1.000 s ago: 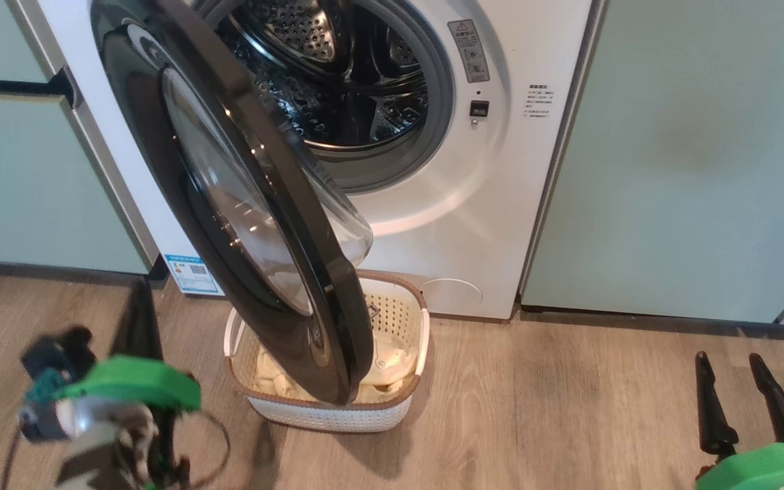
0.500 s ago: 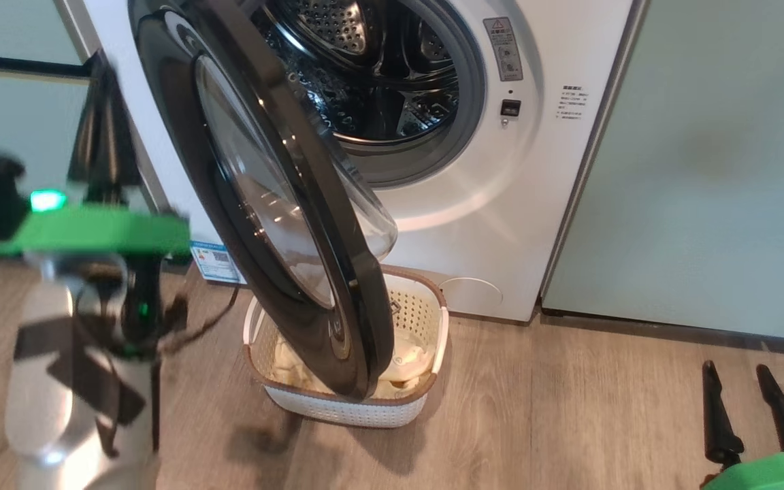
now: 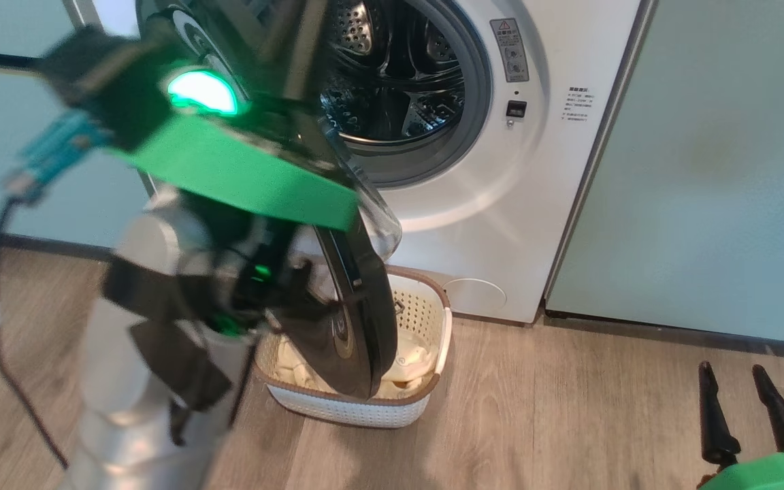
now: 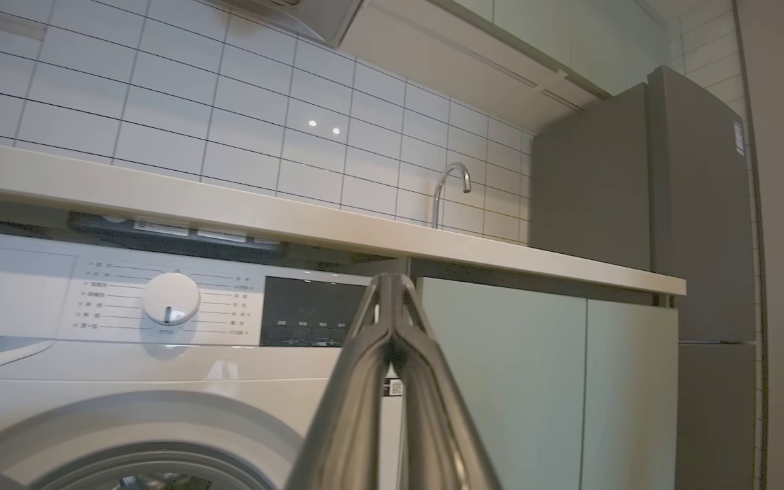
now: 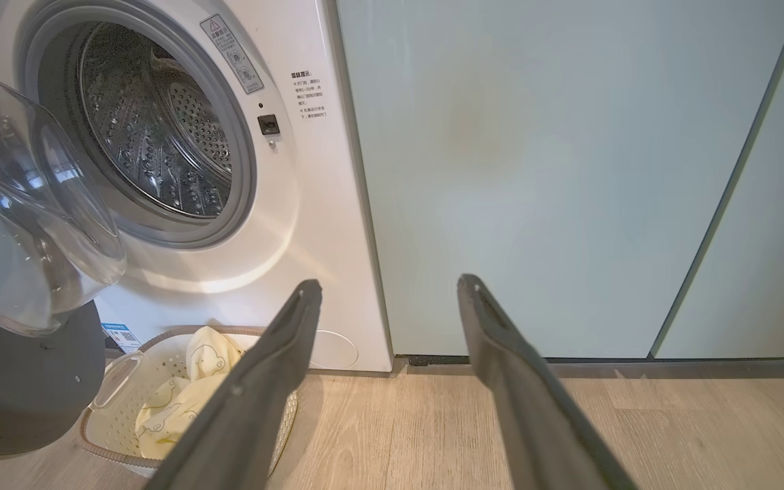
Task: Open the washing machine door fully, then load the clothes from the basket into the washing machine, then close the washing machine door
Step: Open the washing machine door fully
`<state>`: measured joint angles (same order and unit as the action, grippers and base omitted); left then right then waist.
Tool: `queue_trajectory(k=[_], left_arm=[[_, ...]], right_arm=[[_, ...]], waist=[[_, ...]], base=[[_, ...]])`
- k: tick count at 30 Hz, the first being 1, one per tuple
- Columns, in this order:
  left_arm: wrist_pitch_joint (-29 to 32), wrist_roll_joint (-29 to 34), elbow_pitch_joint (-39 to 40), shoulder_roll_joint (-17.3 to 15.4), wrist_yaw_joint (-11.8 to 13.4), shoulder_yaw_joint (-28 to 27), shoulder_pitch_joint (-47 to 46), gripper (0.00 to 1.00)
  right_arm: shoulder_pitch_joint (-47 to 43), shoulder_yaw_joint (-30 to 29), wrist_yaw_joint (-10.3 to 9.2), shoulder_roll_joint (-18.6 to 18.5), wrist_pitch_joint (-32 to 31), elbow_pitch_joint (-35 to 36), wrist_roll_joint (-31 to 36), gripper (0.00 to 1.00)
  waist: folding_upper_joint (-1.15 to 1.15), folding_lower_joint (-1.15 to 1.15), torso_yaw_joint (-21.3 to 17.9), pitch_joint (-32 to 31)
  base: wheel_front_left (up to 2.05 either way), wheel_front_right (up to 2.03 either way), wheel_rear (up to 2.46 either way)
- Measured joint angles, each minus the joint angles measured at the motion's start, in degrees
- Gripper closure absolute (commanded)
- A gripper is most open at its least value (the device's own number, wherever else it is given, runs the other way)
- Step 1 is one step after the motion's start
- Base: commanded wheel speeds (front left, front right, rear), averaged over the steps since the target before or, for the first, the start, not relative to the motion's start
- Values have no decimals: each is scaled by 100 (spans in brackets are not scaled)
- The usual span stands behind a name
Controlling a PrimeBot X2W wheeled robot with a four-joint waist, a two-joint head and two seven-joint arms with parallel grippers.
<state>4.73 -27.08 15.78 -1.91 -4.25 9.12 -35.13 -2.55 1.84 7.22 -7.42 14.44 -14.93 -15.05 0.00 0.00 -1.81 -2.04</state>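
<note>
The white washing machine [image 3: 501, 204] shows its steel drum [image 3: 399, 88] behind the washing machine door [image 3: 361, 320]. The door stands swung out, its black rim hanging over the basket [image 3: 365, 412]. Its glass bowl [image 5: 24, 218] bulges toward the drum. Pale yellow clothes [image 5: 188, 388] lie in the cream basket [image 5: 109, 391] on the floor. My left arm [image 3: 229, 170] is raised and blurred in front of the door. My left gripper [image 4: 392, 282] is shut and empty, pointing at the machine's control panel. My right gripper [image 3: 732, 371] hangs open low at the right, empty [image 5: 388, 286].
Pale-green cabinet doors [image 3: 705, 170] flank the machine on both sides. Wood floor [image 3: 569, 422] lies open to the right of the basket. Above the machine run a countertop [image 4: 297, 218] with a faucet [image 4: 450, 187], a tiled wall and a grey fridge [image 4: 637, 204].
My left arm has swung up from near the floor at the lower left to in front of the door. The camera shifted slightly. The right gripper has stayed put.
</note>
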Motion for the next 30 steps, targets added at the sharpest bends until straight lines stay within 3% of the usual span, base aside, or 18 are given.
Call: queue_trajectory(k=[9,16,30], left_arm=[[392,-224,240,0,199,1532,-46,100],[389,-224,211,-5,326,2312,213,100],[29,363,-498,-78,289,3713,942,100]], right_arm=[[-3,21,0,-1,0,-25,-1,0],[-38,33,0,-1,0,-26,-1,0],[-59,108,0,-71,0,-26,-2,0]], waist=[[0,0,9,-37],[0,0,39,-30],[0,0,-4,-23]], base=[[0,0,0],[0,0,0],[0,0,0]])
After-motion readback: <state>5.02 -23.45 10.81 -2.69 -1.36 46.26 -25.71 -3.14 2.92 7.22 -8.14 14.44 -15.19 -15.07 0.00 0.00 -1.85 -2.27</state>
